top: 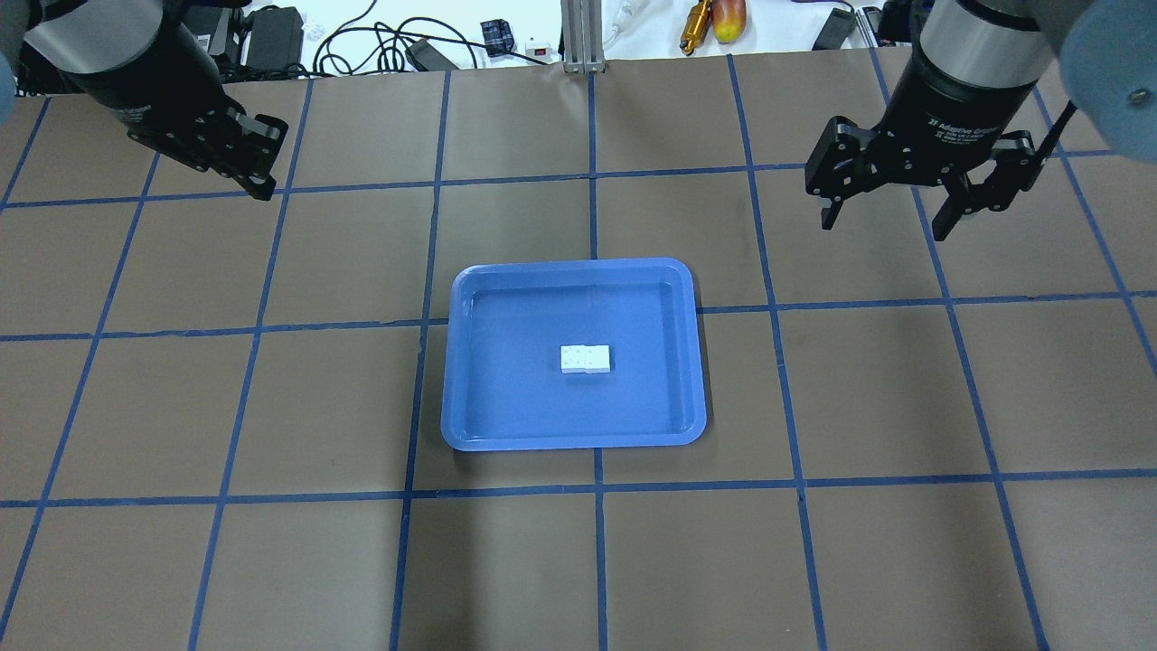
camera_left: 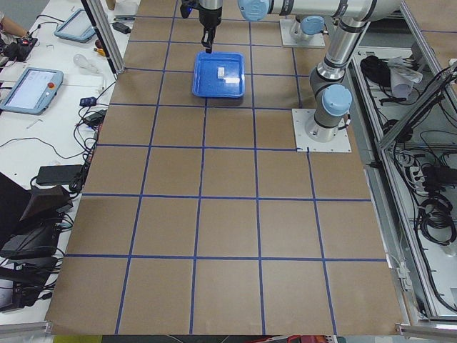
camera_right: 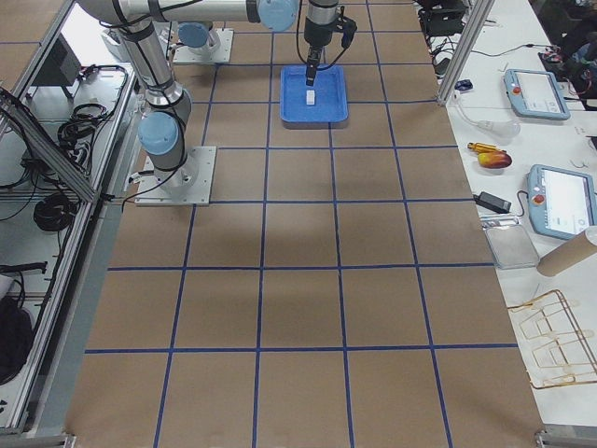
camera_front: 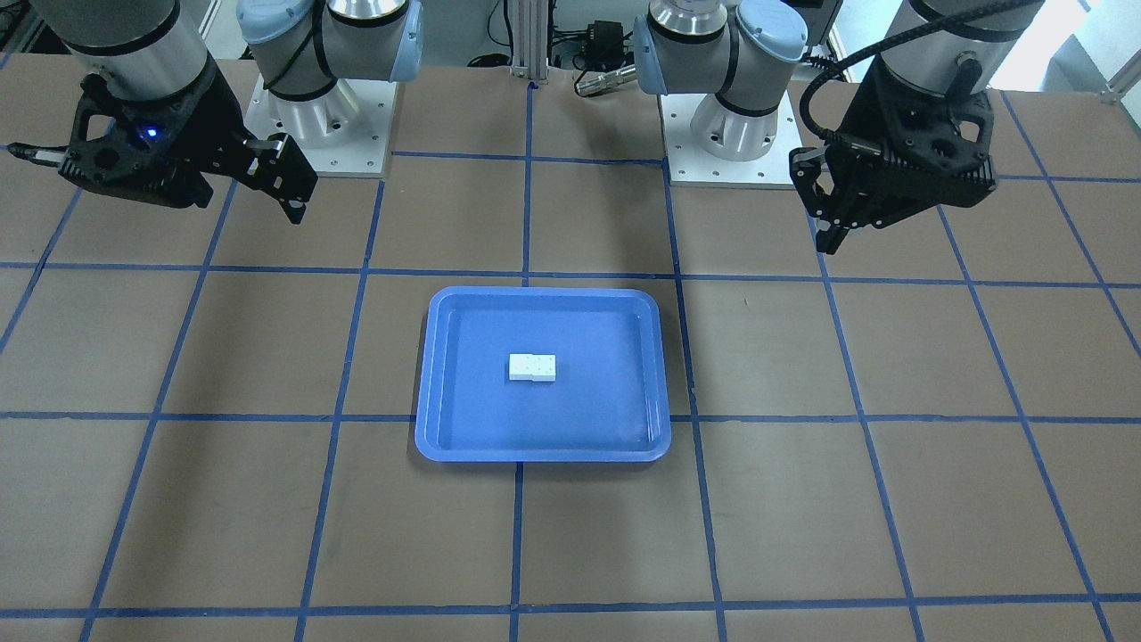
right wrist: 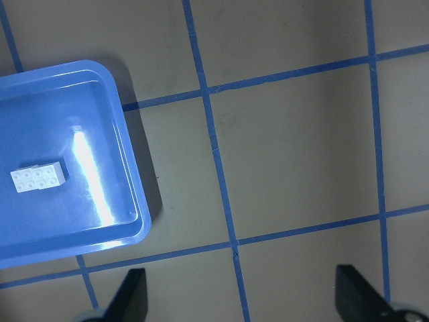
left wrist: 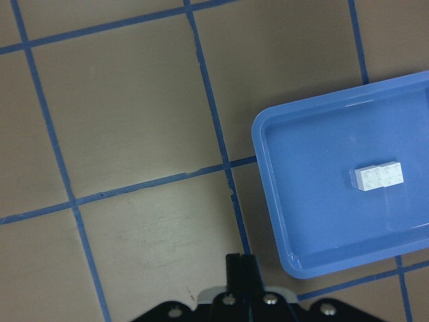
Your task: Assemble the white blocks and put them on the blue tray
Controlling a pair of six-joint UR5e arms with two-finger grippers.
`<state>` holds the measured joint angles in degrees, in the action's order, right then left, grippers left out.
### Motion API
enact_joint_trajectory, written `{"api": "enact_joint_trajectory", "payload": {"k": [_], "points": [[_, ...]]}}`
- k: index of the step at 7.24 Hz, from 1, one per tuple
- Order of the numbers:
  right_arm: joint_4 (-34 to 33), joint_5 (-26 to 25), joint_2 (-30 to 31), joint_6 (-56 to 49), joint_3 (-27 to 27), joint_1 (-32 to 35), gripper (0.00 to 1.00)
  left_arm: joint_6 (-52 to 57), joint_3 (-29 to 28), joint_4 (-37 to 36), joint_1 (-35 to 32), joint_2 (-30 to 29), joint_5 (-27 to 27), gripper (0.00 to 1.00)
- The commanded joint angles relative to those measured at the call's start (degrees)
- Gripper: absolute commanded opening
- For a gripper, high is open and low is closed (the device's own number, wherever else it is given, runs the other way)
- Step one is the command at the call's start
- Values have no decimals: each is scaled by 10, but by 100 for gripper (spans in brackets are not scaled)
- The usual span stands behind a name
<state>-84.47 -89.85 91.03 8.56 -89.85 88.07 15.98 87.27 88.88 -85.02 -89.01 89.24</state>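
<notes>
The white blocks [camera_front: 532, 367], joined into one flat piece, lie near the middle of the blue tray [camera_front: 481, 401]. In the overhead view the white blocks [top: 587, 358] sit right of centre in the blue tray [top: 506, 398]. My left gripper [top: 258, 185] is shut and empty, raised over the table far to the tray's back left; its closed fingertips show in the left wrist view [left wrist: 241, 258]. My right gripper [top: 886, 221] is open and empty, raised to the tray's back right. The right wrist view shows its two spread fingers [right wrist: 134, 292].
The table is brown with a blue tape grid. The two arm bases [camera_front: 321, 116] stand at the robot's side of the table. Cables and tools [top: 705, 18] lie beyond the far edge. Benches with tablets [camera_right: 536, 93] flank the table's side.
</notes>
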Motion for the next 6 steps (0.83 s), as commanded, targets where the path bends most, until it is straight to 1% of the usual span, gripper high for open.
{"api": "enact_joint_trajectory", "payload": {"k": [1,2,3,4,5,6], "points": [[2,-1,0,1,0,0,100,-67,3,0,-9,-4,0,68],[2,-1,0,1,-1,-1,100,-99,3,-5,-46,-11,8,72],[2,-1,0,1,-1,0,100,-99,4,-5,-64,-9,11,74],[3,-1,1,0,0,0,100,-98,4,-2,-62,-7,11,89],[2,-1,0,0,-1,0,100,-91,5,-1,-56,-7,9,100],[2,1,1,0,-1,0,100,-91,5,2,-34,-6,6,100]]}}
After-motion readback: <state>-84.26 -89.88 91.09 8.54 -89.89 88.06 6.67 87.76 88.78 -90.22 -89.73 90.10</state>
